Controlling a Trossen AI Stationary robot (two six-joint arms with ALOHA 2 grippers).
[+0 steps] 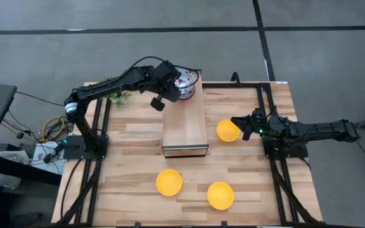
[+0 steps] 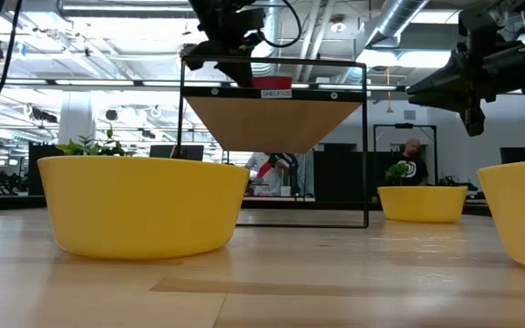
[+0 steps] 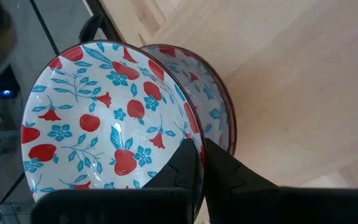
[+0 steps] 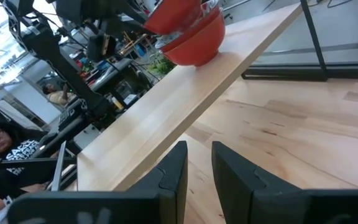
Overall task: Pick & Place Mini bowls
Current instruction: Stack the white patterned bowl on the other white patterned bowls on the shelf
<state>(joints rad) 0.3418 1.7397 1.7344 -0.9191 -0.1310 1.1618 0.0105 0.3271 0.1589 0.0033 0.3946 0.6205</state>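
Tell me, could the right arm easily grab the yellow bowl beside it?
Probably yes: the right gripper hovers empty just by that yellow bowl, with bare table around and nothing between them.

a: the pale plank table (image 1: 246, 171) looks like matt, smooth wood, and so does the raised light wooden shelf (image 1: 185, 120).

b: the plain round yellow bowls (image 2: 139, 205) seem smooth, satin plastic. the white floral bowl (image 3: 104, 124) shines like glazed ceramic, red outside. the thin black frame (image 2: 365, 146) looks like metal.
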